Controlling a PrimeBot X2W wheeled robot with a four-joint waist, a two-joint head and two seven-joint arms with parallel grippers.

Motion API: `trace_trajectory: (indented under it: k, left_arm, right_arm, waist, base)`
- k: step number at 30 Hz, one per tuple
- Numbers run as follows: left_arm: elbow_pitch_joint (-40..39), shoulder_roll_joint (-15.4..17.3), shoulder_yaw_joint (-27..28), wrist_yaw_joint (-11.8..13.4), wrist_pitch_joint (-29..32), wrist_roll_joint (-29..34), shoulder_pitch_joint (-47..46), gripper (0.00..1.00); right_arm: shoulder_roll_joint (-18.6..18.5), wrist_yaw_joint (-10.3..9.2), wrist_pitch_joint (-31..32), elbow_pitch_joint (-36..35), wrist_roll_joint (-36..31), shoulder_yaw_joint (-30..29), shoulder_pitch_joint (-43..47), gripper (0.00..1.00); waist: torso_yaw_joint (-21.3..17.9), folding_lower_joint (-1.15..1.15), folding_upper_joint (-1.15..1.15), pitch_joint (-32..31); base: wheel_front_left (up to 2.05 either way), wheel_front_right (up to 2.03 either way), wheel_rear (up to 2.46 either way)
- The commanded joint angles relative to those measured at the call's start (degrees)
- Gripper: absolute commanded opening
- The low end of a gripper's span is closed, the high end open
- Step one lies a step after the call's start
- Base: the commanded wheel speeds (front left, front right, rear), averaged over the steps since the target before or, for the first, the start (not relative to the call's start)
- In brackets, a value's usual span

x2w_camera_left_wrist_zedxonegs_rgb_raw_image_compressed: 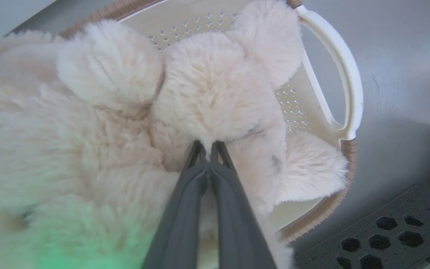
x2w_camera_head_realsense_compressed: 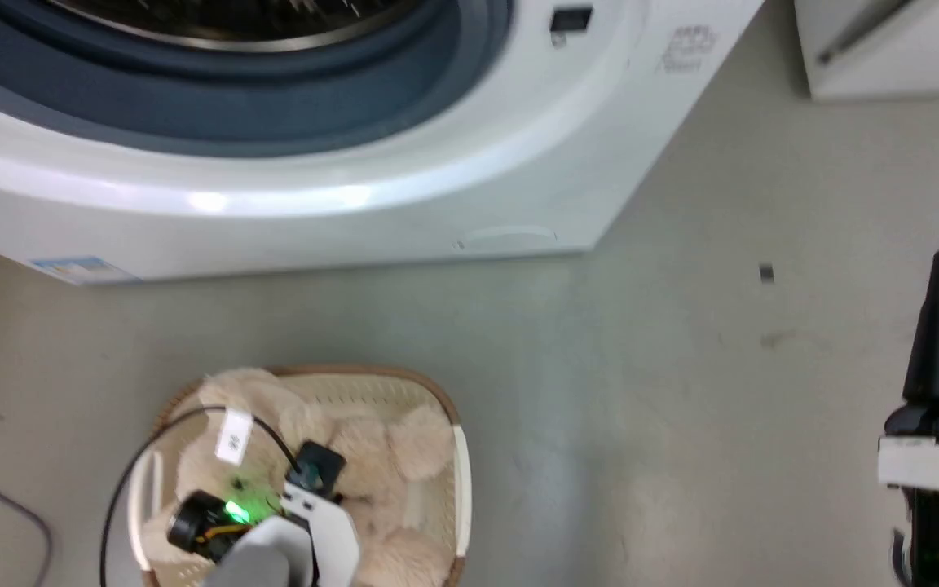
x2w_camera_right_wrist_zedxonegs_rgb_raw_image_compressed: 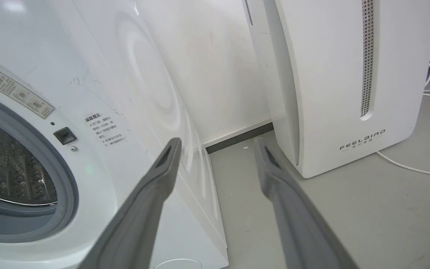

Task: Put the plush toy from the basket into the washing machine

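Cream toy [x2w_camera_left_wrist_zedxonegs_rgb_raw_image_compressed: 211, 89] lies in the basket [x2w_camera_left_wrist_zedxonegs_rgb_raw_image_compressed: 351, 86] before the washer [x2w_camera_head_realsense_compressed: 404, 204]; left fingers [x2w_camera_left_wrist_zedxonegs_rgb_raw_image_compressed: 181, 216] pinch its fur, right fingers [x2w_camera_right_wrist_zedxonegs_rgb_raw_image_compressed: 144, 213] hang spread and empty. Lifting and loading remain, I'd say.

Basket [x2w_camera_head_realsense_compressed: 461, 481] near end — past btm edge, head view
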Motion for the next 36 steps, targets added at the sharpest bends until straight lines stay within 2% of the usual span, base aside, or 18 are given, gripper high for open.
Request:
trace_trajectory:
  k: [1,9,18,28,30,36]
  left_arm:
    - [-0.1,-0.52,-0.77,-0.22,-1.36,-0.39,1.24,0.0]
    - [-2.64,-1.7,-3.13,-0.24,-5.43,-3.5,3.99,0.0]
    - [-8.91,-0.65,-3.41,-0.06,-6.96,-5.17,5.41,0.0]
    - [-24.02,1.3,-0.14,4.17,-7.05,-5.63,6.34,0.0]
    - [-29.07,1.82,1.74,5.95,-7.05,-5.78,6.45,0.0]
    - [-34.86,2.97,5.03,8.02,-7.05,-5.61,4.48,0.0]
  right_arm:
    - [-0.01,-0.04,-0.25,0.4,-0.38,-0.14,1.49,1.0]
    - [-0.01,-0.04,-0.25,1.58,-0.8,-0.84,5.95,1.0]
    - [-0.01,-0.04,-0.25,2.35,-0.82,-1.3,9.58,1.0]
    - [-0.01,-0.04,-0.25,2.15,-0.7,-1.2,10.79,1.0]
    - [-0.01,-0.04,-0.25,1.98,-0.6,-0.96,10.74,1.0]
    - [-0.01,-0.04,-0.25,1.55,-0.49,-0.71,9.76,1.0]
  waist:
    - [2.27,0.0,0.0,-5.07]
    - [4.55,0.0,0.0,-12.09]
    - [6.07,0.0,0.0,-17.56]
    - [5.91,0.0,0.0,-19.96]
    - [5.15,0.0,0.0,-19.63]
    - [3.52,0.0,0.0,-17.58]
  base:
    - [0.0,0.0,0.0]
    - [0.0,0.0,0.0]
    - [0.0,0.0,0.0]
    - [0.0,0.0,0.0]
    - [0.0,0.0,0.0]
    - [0.0,0.0,0.0]
